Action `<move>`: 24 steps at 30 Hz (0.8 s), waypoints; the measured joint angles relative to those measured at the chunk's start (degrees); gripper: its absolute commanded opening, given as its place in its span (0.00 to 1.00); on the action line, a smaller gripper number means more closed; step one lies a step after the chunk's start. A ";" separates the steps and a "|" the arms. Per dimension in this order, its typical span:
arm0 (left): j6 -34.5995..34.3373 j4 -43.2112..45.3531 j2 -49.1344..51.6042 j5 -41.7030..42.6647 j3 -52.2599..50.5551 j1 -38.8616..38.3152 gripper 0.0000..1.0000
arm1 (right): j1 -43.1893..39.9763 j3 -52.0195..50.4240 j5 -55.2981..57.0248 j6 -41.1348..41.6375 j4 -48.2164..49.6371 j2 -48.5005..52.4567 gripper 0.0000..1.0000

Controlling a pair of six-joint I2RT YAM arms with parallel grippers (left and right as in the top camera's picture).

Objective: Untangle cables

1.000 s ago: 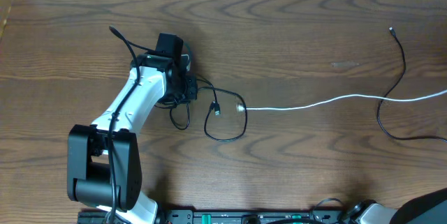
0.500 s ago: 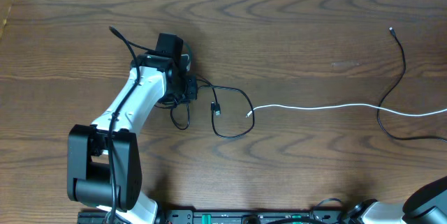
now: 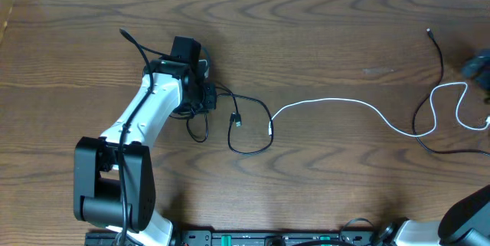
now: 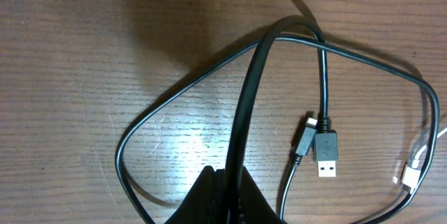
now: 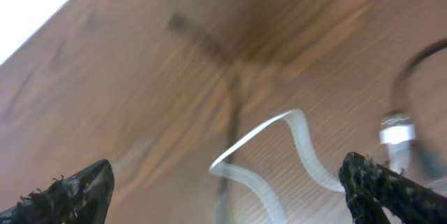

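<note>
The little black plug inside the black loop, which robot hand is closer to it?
Left. The left gripper sits just left of the black plug, pinching the black cable. The right gripper is far away at the right edge of the table, open, near the white cable.

Left arm [image 3: 145, 112]: a white link is showing between black joints — a thick black wire [image 3: 132, 41] is trailing from it.
Shoulder block [image 3: 113, 185]: is showing black, boxy, round-cornered.
Right fingertips [image 5: 73, 190]: are showing dark and rough-edged — blurred.
</note>
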 measured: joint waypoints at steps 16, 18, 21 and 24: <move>0.00 -0.02 0.00 0.00 0.00 0.00 0.08 | 16.90 -0.79 5.18 6.54 -25.33 0.00 0.93; 0.00 0.00 0.00 0.00 0.00 0.00 0.08 | 18.16 -2.01 8.57 10.49 -25.29 0.00 0.98; 0.00 0.00 0.00 0.00 0.00 0.00 0.08 | 19.47 -5.29 12.02 17.55 -24.35 0.00 0.99; 0.00 0.02 0.00 0.00 0.00 0.00 0.07 | 20.15 -10.01 13.75 24.57 -20.50 0.04 0.97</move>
